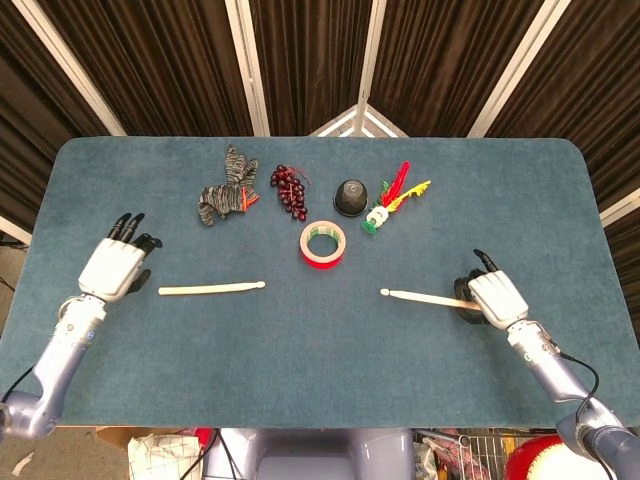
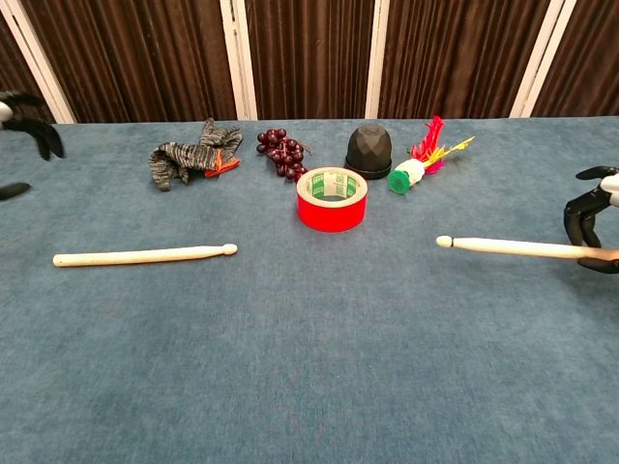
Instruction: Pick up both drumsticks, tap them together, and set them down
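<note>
Left hand point(image 1: 118, 266) holds nothing, fingers apart, off to the left of the left drumstick point(image 1: 211, 289) and clear of it. That stick lies flat on the table point(image 1: 320, 400), tip toward the center. Back row: striped cloth point(image 1: 224, 195), grapes point(image 1: 289, 190), red tape roll point(image 1: 324, 244) nearer center, black dome point(image 1: 350, 197), feathered toy point(image 1: 396, 197). Right drumstick point(image 1: 422, 297) points left, butt end inside the right hand point(image 1: 489, 296), whose fingers curl around it. Can't tell whether the tip is off the table.
</note>
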